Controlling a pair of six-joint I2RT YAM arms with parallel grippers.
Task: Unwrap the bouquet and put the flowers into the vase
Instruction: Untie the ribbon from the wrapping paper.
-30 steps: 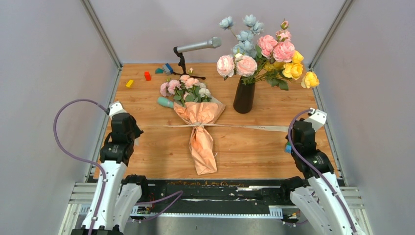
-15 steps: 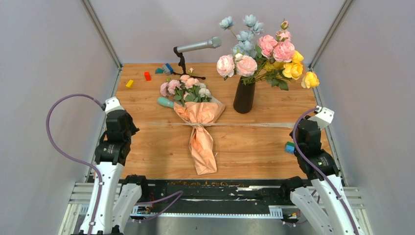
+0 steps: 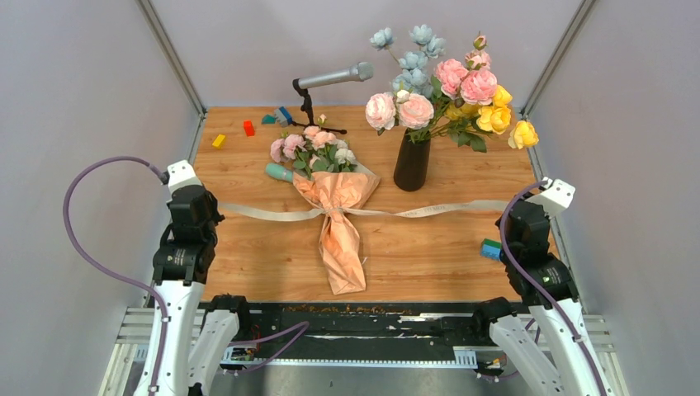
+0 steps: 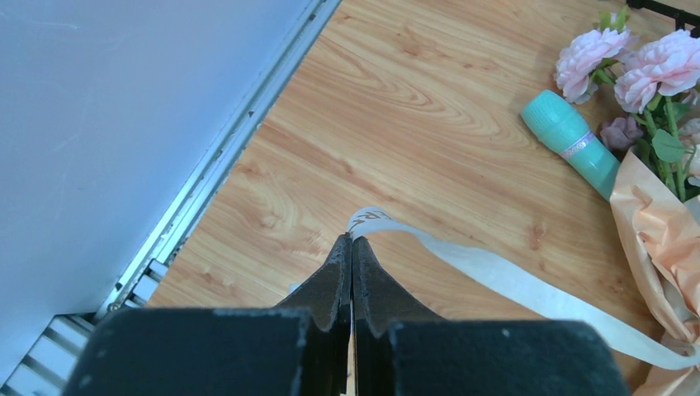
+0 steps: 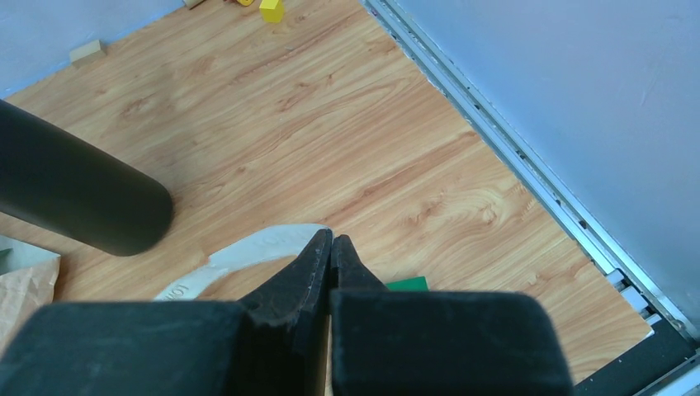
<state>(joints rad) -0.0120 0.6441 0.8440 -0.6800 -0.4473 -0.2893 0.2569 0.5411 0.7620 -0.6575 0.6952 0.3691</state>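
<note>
Pinching the ribbon [image 3: 413, 212] ends, left gripper [image 4: 352, 241] and right gripper [image 5: 331, 239] are clamped shut; the bouquet [image 3: 340, 223] lies inward of each, midway between, its length crosswise to the ribbon.

Left arm [image 3: 183, 247]: black joint housings above, glossy white link below toward base. White block [image 3: 180, 175] sat at its top. Purple cable [image 3: 115, 159] made wide loop outward from block, ran back down along white link. Right arm [image 3: 535, 257]: same black-over-white build, own white cap [image 3: 557, 196] and purple lead [image 3: 501, 239]. Left gripper [image 4: 351, 241]: matte black fingers tapered to thin wedge, blocky black body with scuffed pale edges. Right gripper [image 5: 330, 238] looked alike.
</note>
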